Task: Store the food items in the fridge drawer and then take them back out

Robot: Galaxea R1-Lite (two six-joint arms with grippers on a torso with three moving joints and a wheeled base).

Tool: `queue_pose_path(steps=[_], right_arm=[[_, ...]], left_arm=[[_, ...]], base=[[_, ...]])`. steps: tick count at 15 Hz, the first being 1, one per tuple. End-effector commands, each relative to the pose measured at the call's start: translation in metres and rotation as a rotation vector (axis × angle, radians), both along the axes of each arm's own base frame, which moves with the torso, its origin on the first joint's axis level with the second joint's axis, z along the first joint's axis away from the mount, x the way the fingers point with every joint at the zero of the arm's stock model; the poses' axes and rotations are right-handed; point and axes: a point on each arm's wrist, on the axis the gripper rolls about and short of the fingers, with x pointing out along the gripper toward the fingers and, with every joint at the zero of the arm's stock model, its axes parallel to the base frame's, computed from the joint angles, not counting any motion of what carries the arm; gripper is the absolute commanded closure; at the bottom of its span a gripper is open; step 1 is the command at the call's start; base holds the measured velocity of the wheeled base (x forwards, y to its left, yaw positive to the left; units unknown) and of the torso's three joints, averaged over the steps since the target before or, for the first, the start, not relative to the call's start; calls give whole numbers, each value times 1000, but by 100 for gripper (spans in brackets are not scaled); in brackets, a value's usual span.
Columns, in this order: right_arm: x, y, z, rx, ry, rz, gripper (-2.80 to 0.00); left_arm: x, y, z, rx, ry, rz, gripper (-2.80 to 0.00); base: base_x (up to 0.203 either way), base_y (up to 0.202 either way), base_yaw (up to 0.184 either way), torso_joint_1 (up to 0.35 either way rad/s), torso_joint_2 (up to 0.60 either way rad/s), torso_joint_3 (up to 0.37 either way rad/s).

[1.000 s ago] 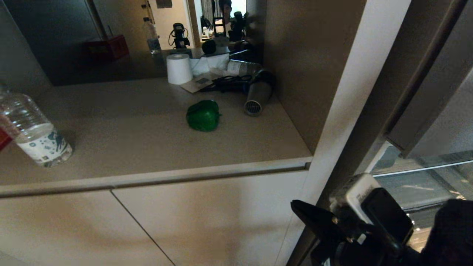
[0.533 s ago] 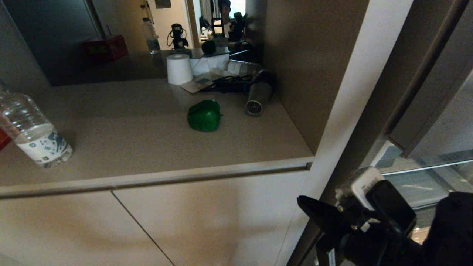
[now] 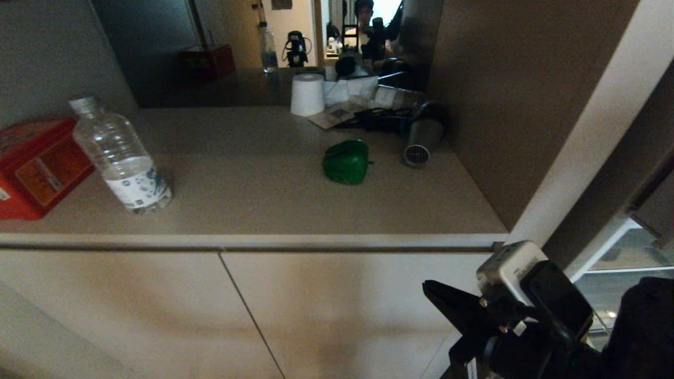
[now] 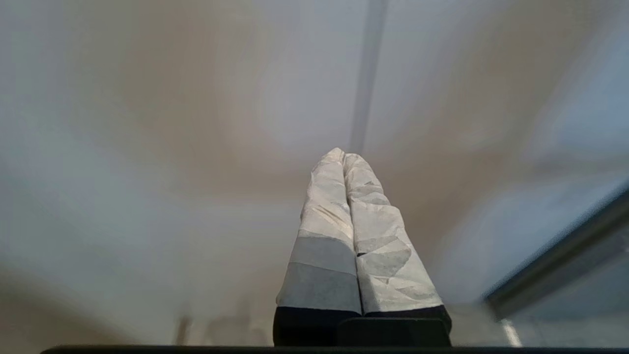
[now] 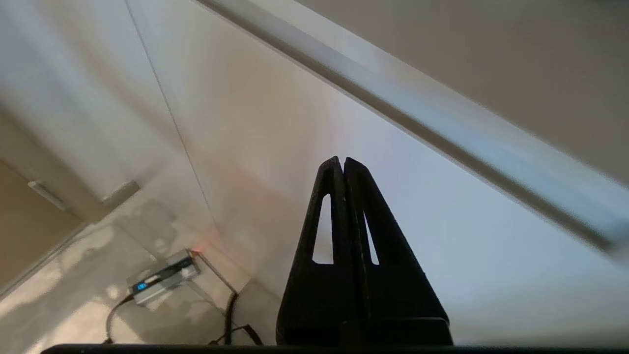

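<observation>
Your right gripper (image 3: pixel 437 297), clenched empty below the counter edge (image 3: pixel 253 241), keeps its pose while the view swings left, centring the bell pepper (image 3: pixel 346 162) on the counter for pickup.

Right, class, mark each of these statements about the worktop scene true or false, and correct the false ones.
1. The green bell pepper lies on the worktop. True.
2. The right end effector holds the pepper. False: it is shut on nothing, low in front of the cabinet doors.
3. The water bottle stands upright beside the red box. True.
4. The hair dryer lies left of the bottle. False: it lies to the right of the pepper, near the side wall.
5. The left end effector is open wide. False: its fingers are pressed together.
</observation>
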Motion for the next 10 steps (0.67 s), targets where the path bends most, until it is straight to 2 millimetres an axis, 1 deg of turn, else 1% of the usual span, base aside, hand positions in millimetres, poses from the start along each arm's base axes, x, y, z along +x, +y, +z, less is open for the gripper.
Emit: queue_pose_path(steps=[1,3,4,6,7,8,10], right_arm=[[0,0,0,-1,-4,-3,0],[1,1,2,9,-7,-5,0],[1,2,6,23,-17,-6,0],[7,5,22,83,-68,-21,0],[13,7,33,114,-99,-44,0],[23,9,46,144,-131,-87,0],[44,16,65,148,-171,-158,0]], left_arm=[[0,0,0,0,1,1,0],[0,0,0,0,1,1,0],[0,0,0,0,1,1,0],[0,0,0,0,1,1,0],[0,0,0,0,1,1,0],[0,0,0,0,1,1,0],[0,0,0,0,1,1,0]], base=[[4,-8,155,2,4,4],[3,-3,97,5,1,2],[0,0,0,0,0,0],[0,0,0,0,0,0],[0,0,0,0,0,0],[0,0,0,0,0,0],[0,0,0,0,0,0]])
